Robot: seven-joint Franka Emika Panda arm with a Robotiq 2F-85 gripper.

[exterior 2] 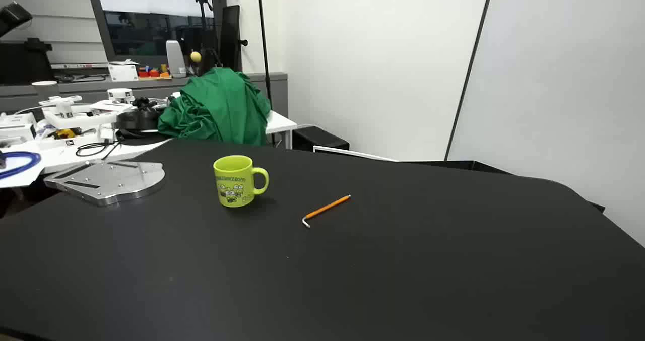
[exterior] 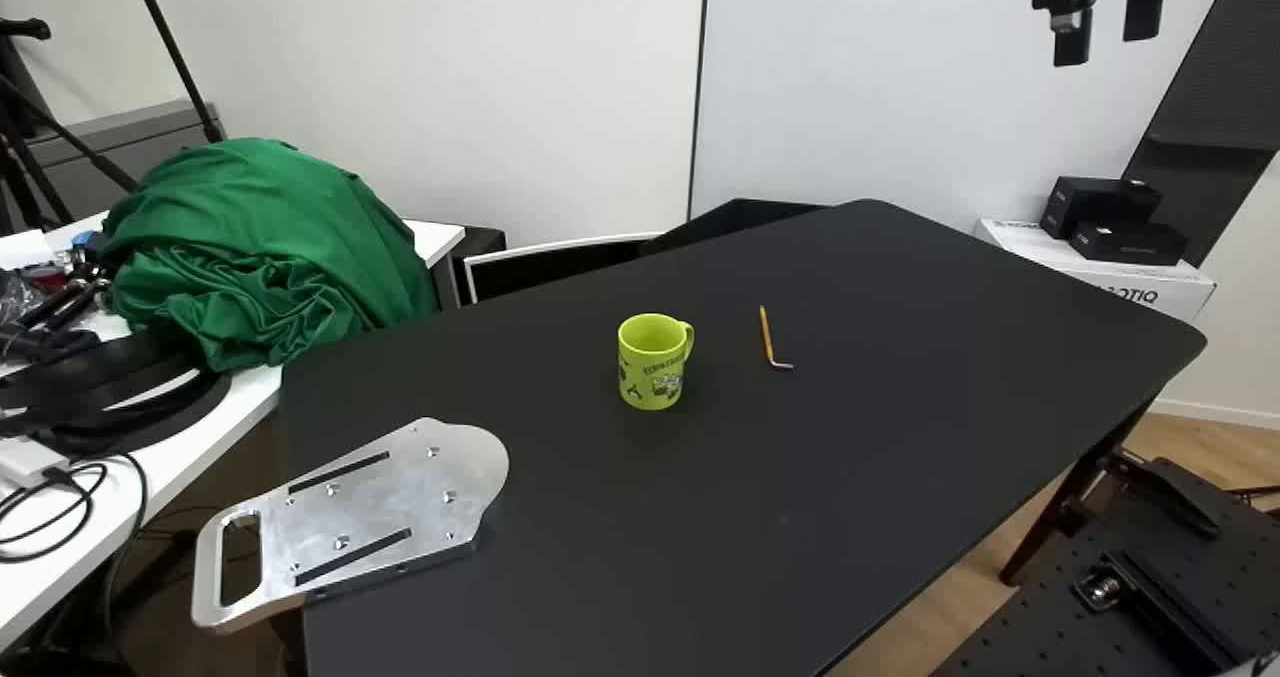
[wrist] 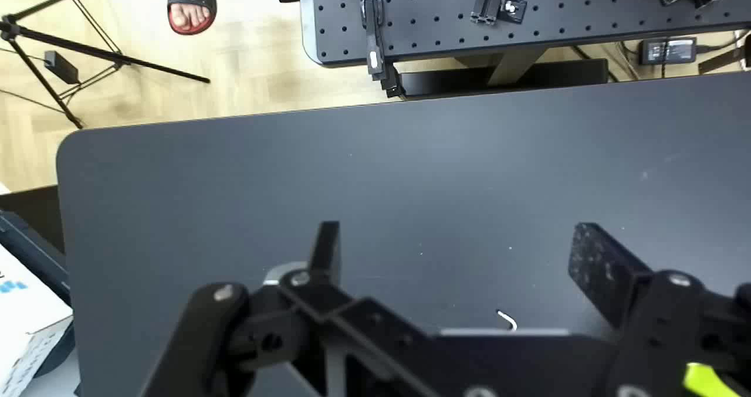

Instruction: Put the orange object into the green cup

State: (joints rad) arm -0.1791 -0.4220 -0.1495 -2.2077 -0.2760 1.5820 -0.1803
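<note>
The orange object (exterior: 767, 335) is a thin orange stick with a bent silver end, lying flat on the black table. It also shows in an exterior view (exterior 2: 327, 207). In the wrist view only its silver end (wrist: 508, 320) shows; the gripper body hides the rest. The green cup (exterior: 652, 367) stands upright beside it, handle toward the stick, and shows in an exterior view (exterior 2: 236, 182). In the wrist view a lime-green bit of it (wrist: 707, 380) shows behind the right finger. My gripper (exterior: 1108, 35) is high above the table, open and empty; its fingers (wrist: 457, 241) are wide apart.
The black table (exterior: 800, 517) carries a silver metal plate (exterior: 370, 507) at one edge, also in an exterior view (exterior 2: 108, 177). A dark green cloth heap (exterior: 260, 247) lies on a white side table. A perforated black stand (wrist: 422, 21) is beyond the table edge.
</note>
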